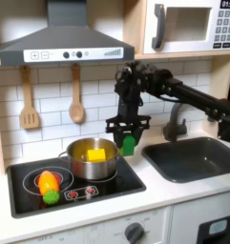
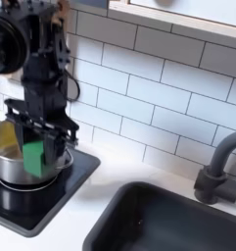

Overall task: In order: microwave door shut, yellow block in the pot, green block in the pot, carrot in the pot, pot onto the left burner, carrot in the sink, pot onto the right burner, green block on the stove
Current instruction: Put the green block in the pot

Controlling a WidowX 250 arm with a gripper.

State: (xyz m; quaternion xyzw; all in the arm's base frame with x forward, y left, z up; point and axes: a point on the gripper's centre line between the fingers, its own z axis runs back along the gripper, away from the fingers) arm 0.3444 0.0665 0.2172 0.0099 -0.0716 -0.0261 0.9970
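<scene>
Above the stove's (image 1: 126,181) right edge, the gripper (image 1: 128,143) pinches the green block (image 1: 129,145) by its sides, looks light, rigid, probably a bit slippery.

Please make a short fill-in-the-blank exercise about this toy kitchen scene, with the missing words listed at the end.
1. The hand holds the ____ block above the stove.
2. The yellow block lies inside the ____.
3. The carrot rests on the ____ burner in the first exterior view.
4. The microwave door is ____.

Missing words: green; pot; left; shut
</scene>
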